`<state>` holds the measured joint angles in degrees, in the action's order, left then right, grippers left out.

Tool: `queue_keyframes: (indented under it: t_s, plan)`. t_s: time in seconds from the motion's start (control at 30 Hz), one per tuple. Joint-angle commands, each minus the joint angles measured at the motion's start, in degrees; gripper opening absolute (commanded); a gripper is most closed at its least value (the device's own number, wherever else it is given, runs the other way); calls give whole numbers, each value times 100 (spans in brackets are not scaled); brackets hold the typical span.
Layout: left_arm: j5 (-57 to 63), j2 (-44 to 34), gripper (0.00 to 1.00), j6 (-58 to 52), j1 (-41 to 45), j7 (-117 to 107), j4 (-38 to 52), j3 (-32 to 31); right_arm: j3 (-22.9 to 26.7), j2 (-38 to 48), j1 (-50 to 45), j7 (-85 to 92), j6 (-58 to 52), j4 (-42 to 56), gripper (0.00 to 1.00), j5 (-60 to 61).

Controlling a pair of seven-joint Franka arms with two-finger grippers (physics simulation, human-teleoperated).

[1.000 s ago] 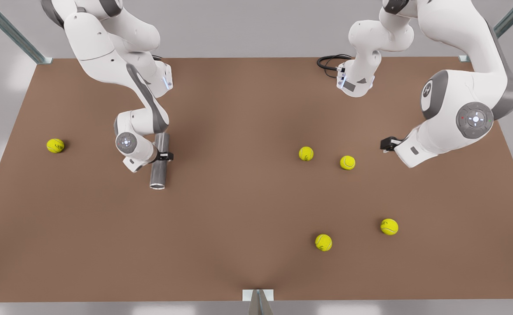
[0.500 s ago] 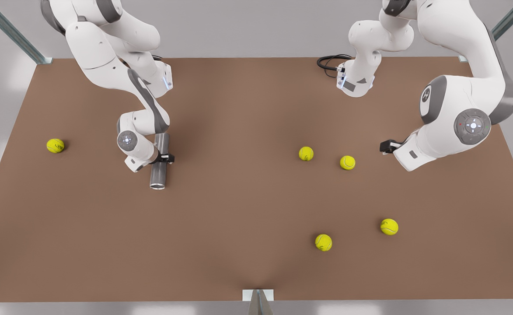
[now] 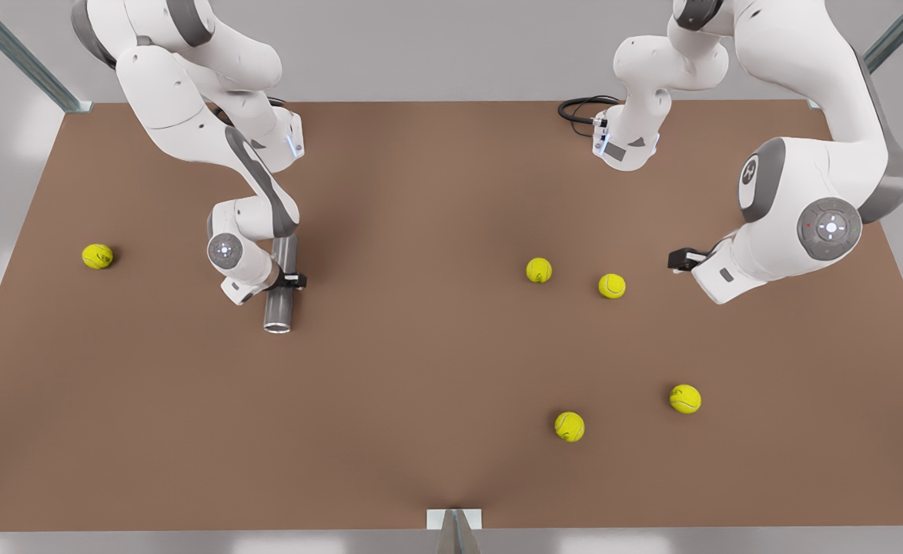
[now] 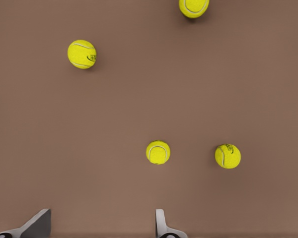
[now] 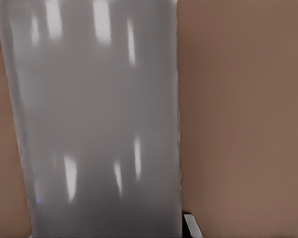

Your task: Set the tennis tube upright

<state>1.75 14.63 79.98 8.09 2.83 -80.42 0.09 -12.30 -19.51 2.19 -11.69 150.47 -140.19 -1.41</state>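
My right tool [image 3: 291,280] straddles the slim grey metallic tennis tube [image 3: 282,296], which lies flat on the brown tabletop [image 3: 420,369] toward the front view's left, its lighter rim [image 3: 277,328] pointing at the camera. The fingers sit one on either side of the tube's middle, but whether they are pressing on the wall or only standing beside it I cannot tell. In the right wrist view the tube [image 5: 97,119] shows streaked highlights along its length, with one fingertip [image 5: 192,225] just beside its edge.

The wall looks smooth, glossy and stiff, so I judge it light, hard and slippery: it should not crush under a firm squeeze, but it may roll away or slide through the pads if I tilt it carelessly. I judge a hold near one end better for swinging it vertical than one at the centre.

My left tool [image 3: 680,258] waits above the tabletop on the front view's right, its fingers [image 4: 161,225] spread apart and empty in the left wrist view, looking down on four small yellow tennis balls [image 4: 158,152]. A fifth yellow ball [image 3: 97,256] rests alone far to the front view's left, well apart from the tube.
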Motion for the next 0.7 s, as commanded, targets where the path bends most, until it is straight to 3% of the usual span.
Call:
queue_keyframes:
  t_s: [0.0,0.03,0.13,0.67]
  plan:
    - [0,-4,100,0,-1,-2,0,0,0,0,0,0,0,0,82,0]
    - [0,4,100,0,-1,-2,0,0,0,0,0,35,0,0,74,0]
    - [0,4,100,0,-1,-2,0,0,0,0,27,53,0,0,70,0]
    - [0,40,100,9,-1,-2,0,0,0,79,18,62,-650,422,70,-26]
